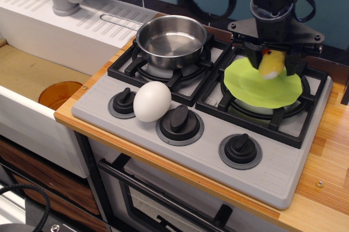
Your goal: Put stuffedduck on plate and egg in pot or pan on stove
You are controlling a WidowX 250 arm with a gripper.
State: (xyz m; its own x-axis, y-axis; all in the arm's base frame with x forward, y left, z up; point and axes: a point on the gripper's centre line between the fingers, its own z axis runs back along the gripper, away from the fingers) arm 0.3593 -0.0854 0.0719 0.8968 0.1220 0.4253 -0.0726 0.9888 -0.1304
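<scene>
yellow stuffedduck (271, 63), lime-green plate (256, 87), white egg (152, 101), silver pot (171, 37)

Showing: one large white egg (152, 101), one shiny steel pot (171, 41), one lime-green plate (245, 85), one yellow plush duck (271, 63), three black knobs (179, 118) (lower centre).

Plate (256, 87) front half open from above; rear blocked by tool (271, 60) gripping stuffedduck (271, 64). Pot (171, 38) unobstructed above. Egg (152, 101) wedged between two knobs (124, 100), clear overhead.
</scene>
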